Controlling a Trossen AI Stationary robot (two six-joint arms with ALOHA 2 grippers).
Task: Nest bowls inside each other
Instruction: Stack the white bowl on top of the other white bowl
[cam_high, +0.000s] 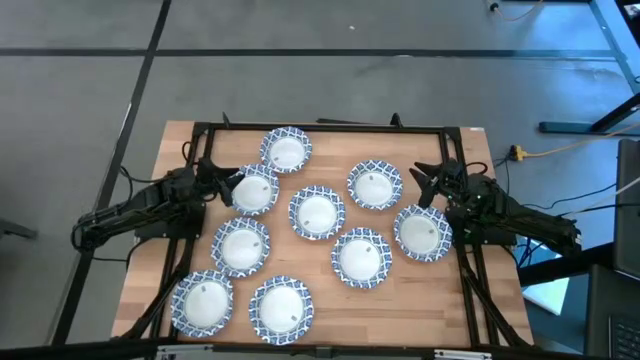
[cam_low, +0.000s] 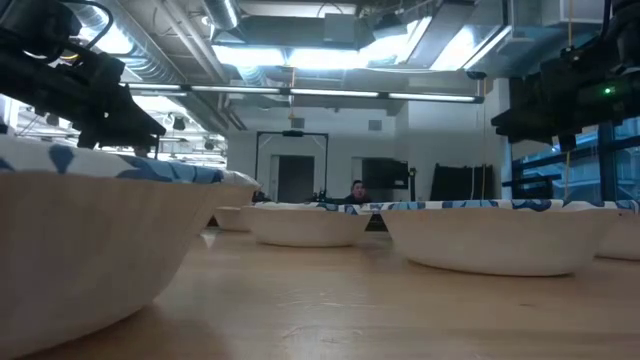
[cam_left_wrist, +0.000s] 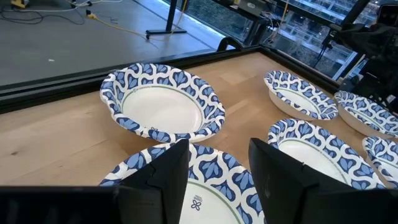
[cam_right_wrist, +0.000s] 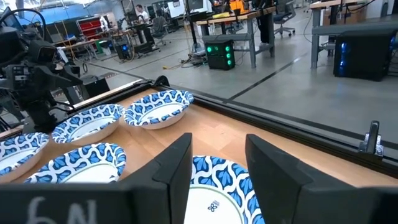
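Observation:
Nine small round bowls, white inside with blue-and-white patterned rims, sit singly and upright on the wooden table (cam_high: 470, 300). My left gripper (cam_high: 226, 181) (cam_left_wrist: 217, 167) is open and hovers over the left rim of the bowl (cam_high: 252, 190) (cam_left_wrist: 211, 186) in the far-left part of the table. The far bowl (cam_high: 286, 150) (cam_left_wrist: 163, 102) lies just beyond it. My right gripper (cam_high: 424, 186) (cam_right_wrist: 214, 163) is open, near the right edge of another bowl (cam_high: 375, 185) (cam_right_wrist: 217, 193) and just far of the rightmost bowl (cam_high: 423, 233). Neither gripper touches a bowl.
The other bowls lie spread over the table: one in the middle (cam_high: 317, 213), one right of centre (cam_high: 361, 257), one on the left (cam_high: 241, 245), two at the near edge (cam_high: 203, 302) (cam_high: 281, 310). A black frame (cam_high: 330, 126) runs along the far edge. Narrow wood gaps separate the bowls.

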